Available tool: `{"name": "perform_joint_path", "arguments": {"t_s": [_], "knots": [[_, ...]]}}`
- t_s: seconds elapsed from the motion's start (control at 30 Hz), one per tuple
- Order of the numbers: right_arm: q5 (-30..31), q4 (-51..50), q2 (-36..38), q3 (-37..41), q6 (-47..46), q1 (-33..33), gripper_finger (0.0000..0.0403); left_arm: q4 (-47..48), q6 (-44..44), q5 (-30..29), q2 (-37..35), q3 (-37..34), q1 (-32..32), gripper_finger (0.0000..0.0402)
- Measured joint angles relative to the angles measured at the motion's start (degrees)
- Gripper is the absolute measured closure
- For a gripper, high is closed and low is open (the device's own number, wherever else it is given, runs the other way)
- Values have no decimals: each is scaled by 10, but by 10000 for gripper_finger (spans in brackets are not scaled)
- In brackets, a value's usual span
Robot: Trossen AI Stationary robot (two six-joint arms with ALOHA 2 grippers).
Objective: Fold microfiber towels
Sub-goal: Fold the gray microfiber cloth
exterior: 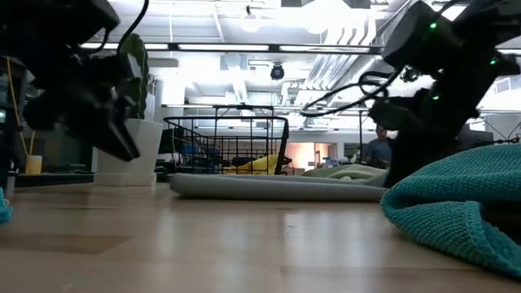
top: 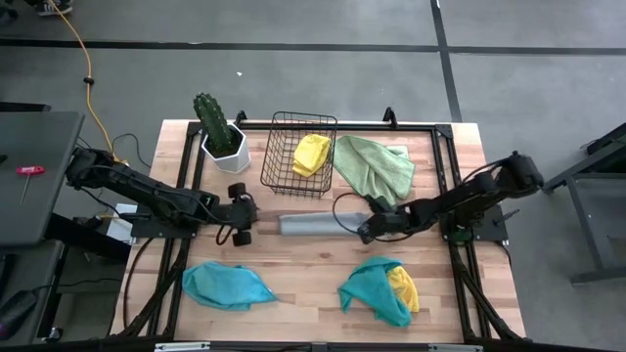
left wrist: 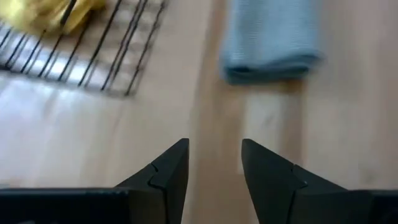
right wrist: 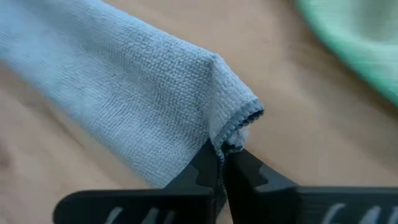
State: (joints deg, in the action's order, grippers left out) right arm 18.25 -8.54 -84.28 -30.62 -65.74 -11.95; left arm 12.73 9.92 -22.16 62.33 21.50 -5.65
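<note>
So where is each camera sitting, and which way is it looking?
High view: above the table, looking straight down; both arms show, left claw open, right claw shut on the grey towel.
Low view: at table-top height, looking across into the room; both arms hang in from above, teal towel close by.
Left wrist view: on the left arm, facing the grey towel's end and wire basket; its two fingers show.
Right wrist view: on the right arm; its fingers pinch the grey towel's corner.
All four share the grey towel.
</note>
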Motion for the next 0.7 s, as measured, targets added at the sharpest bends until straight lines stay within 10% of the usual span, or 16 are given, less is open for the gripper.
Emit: {"name": "perform_joint_path", "arguments": {"t_s": [0.43, 0.7], "knots": [[-26, -120, 127, -1, -39, -25, 402, -344, -87, 9, 156, -30, -1, 277], [-64, -153, 127, -15, -63, -51, 403, -401, -111, -34, 327, 18, 0, 387]]}}
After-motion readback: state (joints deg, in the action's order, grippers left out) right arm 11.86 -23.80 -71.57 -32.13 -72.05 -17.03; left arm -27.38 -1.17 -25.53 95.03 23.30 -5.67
